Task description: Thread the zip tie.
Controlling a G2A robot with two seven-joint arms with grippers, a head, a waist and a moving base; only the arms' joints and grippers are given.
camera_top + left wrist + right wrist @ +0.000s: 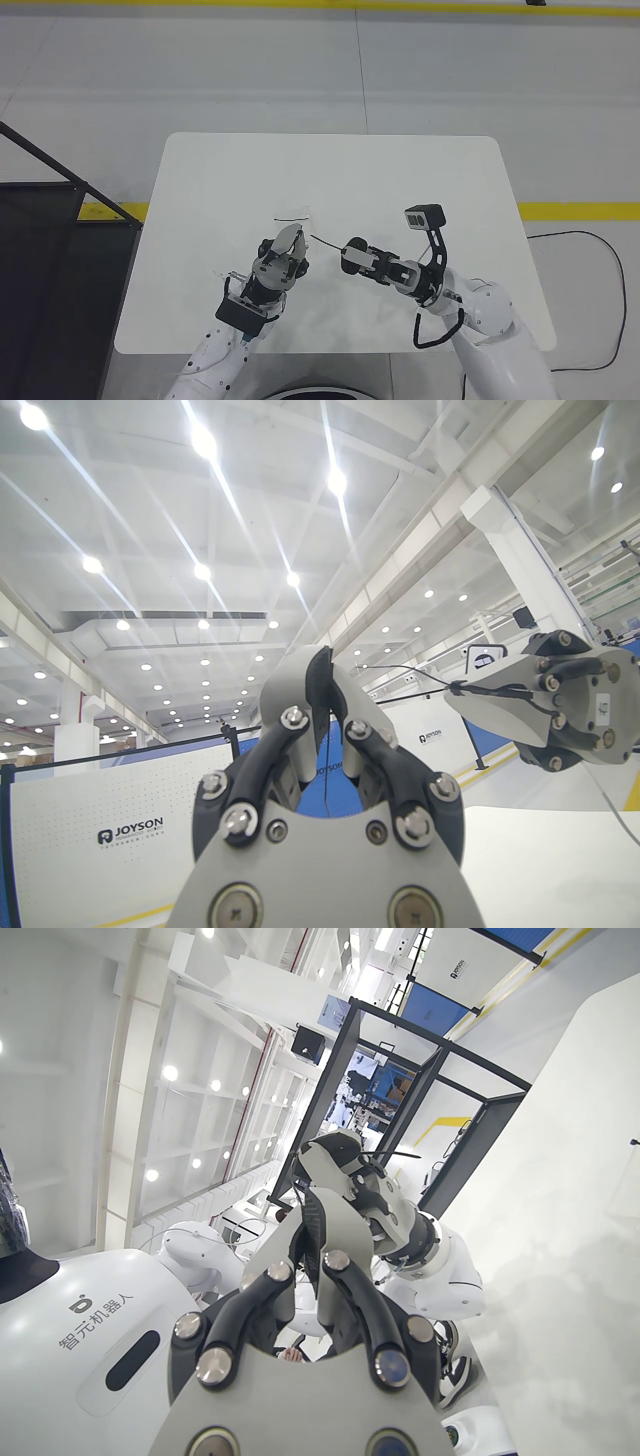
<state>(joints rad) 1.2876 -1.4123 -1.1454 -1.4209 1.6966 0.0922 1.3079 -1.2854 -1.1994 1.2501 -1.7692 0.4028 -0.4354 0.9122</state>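
Note:
Both grippers hang close together over the near middle of the white table (400, 180). My left gripper (293, 233) (326, 652) is shut on a thin black zip tie (327, 760), whose strip runs down between its fingers. From the right wrist view, a short end of that zip tie (400, 1156) sticks out sideways from the left gripper (345, 1148). My right gripper (347, 255) (304, 1195) is shut on a thin black zip tie strand (328, 244) (400, 670), whose free tail points toward the left gripper. I cannot tell whether the strands are one tie.
A black-framed screen (40, 250) stands off the table's left edge. A yellow floor line (580, 211) runs behind the table, and a black cable (600, 300) lies on the floor at the right. The far half of the table is bare but for a small clear bag with a thin black strip.

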